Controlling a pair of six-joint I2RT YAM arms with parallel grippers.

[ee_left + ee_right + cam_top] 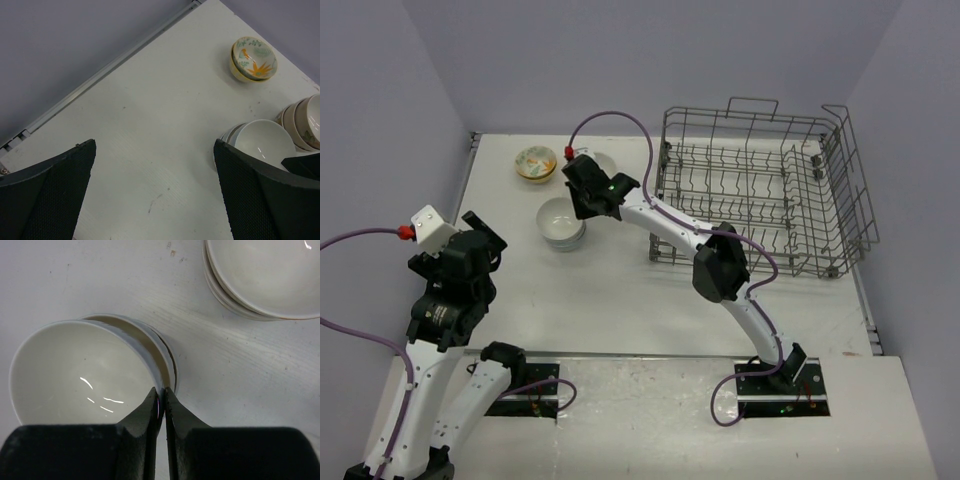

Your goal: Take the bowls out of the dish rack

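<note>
One white bowl, rim pinched at four o'clock by the right gripper, should seat level on the stack before release; left gripper gapes wide.

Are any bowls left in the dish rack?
No, the dish rack shows only bare wires from above; the bowls stand on the table.
</note>
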